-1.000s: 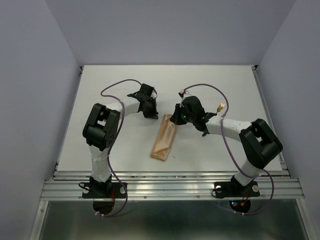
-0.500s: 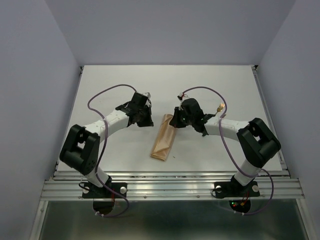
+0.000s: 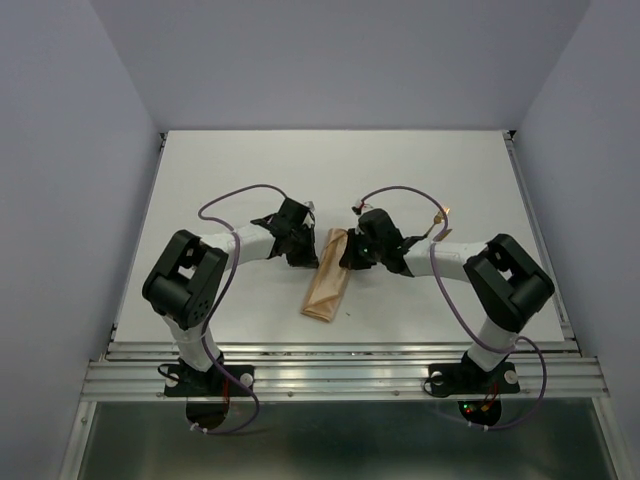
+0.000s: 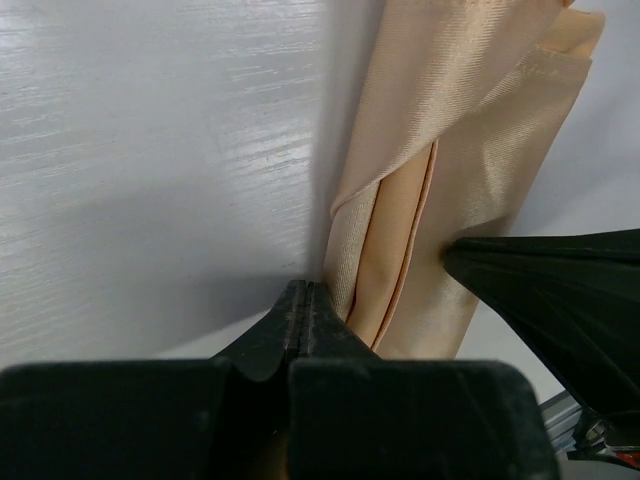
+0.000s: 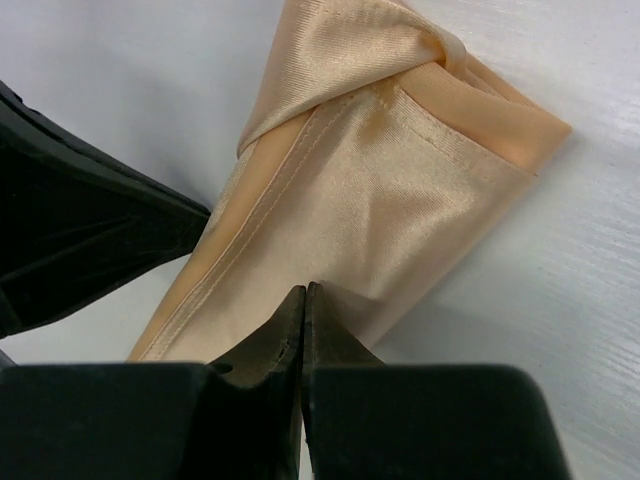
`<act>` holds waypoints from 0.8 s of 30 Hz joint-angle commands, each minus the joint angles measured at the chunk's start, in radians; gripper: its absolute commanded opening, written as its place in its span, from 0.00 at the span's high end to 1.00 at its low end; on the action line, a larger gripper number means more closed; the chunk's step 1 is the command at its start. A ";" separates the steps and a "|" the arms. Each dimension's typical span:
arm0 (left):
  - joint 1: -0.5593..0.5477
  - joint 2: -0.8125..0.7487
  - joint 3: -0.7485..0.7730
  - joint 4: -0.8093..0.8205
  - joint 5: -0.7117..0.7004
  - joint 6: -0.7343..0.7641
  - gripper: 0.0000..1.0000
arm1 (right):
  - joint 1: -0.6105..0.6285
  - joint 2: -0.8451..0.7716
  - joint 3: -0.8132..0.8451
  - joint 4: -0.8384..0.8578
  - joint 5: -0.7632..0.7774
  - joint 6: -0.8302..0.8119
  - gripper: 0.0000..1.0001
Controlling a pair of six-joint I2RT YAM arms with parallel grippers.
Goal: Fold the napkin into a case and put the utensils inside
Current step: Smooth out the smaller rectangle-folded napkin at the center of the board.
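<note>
Napkin [image 3: 327, 285]: lies folded into a narrow flat strip at the centre of the top view, slanting from upper right to lower left on the white desk [image 3: 200, 190]. It is peach-orange and thin, with a fine ribbed weave and a slight sheen. A stitched hem runs along one long edge in the right wrist view. The layers overlap lengthwise, and one fold wraps diagonally across the far end (pocket mouth not readable from here).

Left gripper [image 4: 305, 300]: clenched, nothing visible between the tips, set down at the left long edge of the strip. Right gripper [image 5: 303, 300]: likewise clenched and apparently empty, tips on or just above the top layer. They flank the upper end of the strip.

Handling judgement: the cloth is light and limp, with no stiffness. The sheen suggests it slides easily on the smooth desk, so a push may shift the whole strip or loosen the folds. Best hold is probably a pinch on the top layer alone at the hemmed edge, where the stitching gives some body, while the other gripper pins the lower layers.

Utensil [image 3: 438, 216]: one gold head shows right of centre in the top view, beside the right arm. Its type is too small to tell.
</note>
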 commanded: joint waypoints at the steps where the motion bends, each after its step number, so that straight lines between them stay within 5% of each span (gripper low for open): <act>1: -0.024 -0.001 -0.020 0.039 0.029 -0.026 1.00 | 0.002 0.029 0.053 0.031 0.009 -0.028 0.99; 13: -0.052 -0.004 0.027 0.010 -0.015 -0.039 1.00 | 0.002 0.069 0.141 0.048 0.017 -0.074 0.99; 24: 0.071 0.031 0.179 -0.061 -0.069 0.003 1.00 | -0.073 0.049 0.170 -0.042 0.135 -0.038 0.99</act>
